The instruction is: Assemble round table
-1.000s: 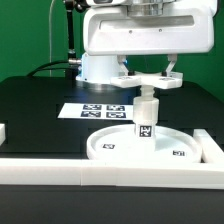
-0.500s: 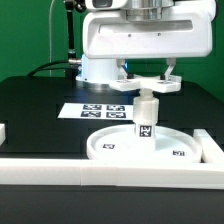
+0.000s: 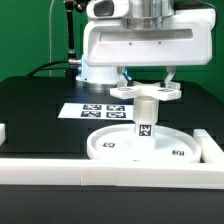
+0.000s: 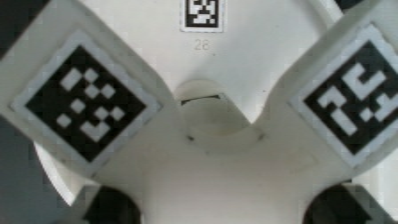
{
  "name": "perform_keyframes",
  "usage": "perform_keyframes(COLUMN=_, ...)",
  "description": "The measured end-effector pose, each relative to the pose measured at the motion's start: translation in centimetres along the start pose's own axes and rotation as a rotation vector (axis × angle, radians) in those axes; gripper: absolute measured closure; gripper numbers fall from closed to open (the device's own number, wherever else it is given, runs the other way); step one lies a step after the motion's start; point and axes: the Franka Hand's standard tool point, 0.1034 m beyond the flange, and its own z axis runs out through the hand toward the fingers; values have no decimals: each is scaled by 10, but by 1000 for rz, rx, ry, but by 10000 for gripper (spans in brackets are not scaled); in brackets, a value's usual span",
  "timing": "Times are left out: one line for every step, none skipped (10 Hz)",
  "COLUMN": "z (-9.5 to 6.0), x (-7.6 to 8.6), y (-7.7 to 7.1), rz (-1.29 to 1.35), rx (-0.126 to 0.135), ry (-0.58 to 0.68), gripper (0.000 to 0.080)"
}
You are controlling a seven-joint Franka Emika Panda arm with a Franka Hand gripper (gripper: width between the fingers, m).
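Note:
The large rimmed round disc [image 3: 180, 150] lies flat on the black table. The short cylindrical post [image 3: 146, 120] stands upright at the disc's middle, with a tag on its side. The small cross-shaped foot [image 3: 146, 91] sits level at the top of the post. My gripper [image 3: 147, 78] comes straight down from above and is shut on the foot, one dark finger on each side. In the wrist view two tagged arms of the foot [image 4: 89, 90] fill the picture, with my gripper [image 4: 231, 205] at the edge and the disc [image 4: 205, 35] beyond.
The marker board [image 3: 100, 110] lies behind the disc. A long white rail [image 3: 60, 165] runs along the front edge, another white rail [image 3: 212, 148] stands at the exterior view's right, and a white piece [image 3: 3, 132] at its left.
My gripper has come down a little with the foot, bringing the foot closer onto the top of the post. The disc and post have not moved.

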Motion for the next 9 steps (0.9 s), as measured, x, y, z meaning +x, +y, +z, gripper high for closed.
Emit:
perform_keyframes(z=0, x=1, y=0, rz=-6, rx=1, ry=4, gripper=351)
perform_keyframes(z=0, x=1, y=0, rz=-6, rx=1, ry=8, gripper=351)
perform_keyframes(z=0, x=1, y=0, rz=-6, rx=1, ry=8, gripper=351)
perform_keyframes(z=0, x=1, y=0, rz=-6, rx=1, ry=8, gripper=351)
perform_keyframes(z=0, x=1, y=0, rz=-6, rx=1, ry=8, gripper=351)
perform_keyframes(z=0, x=1, y=0, rz=-6, rx=1, ry=8, gripper=351)
perform_keyframes(z=0, x=1, y=0, rz=-6, rx=1, ry=8, gripper=351)
perform_keyframes(z=0, x=1, y=0, rz=-6, rx=1, ry=8, gripper=351)
perform_keyframes(z=0, x=1, y=0, rz=-6, rx=1, ry=8, gripper=351)
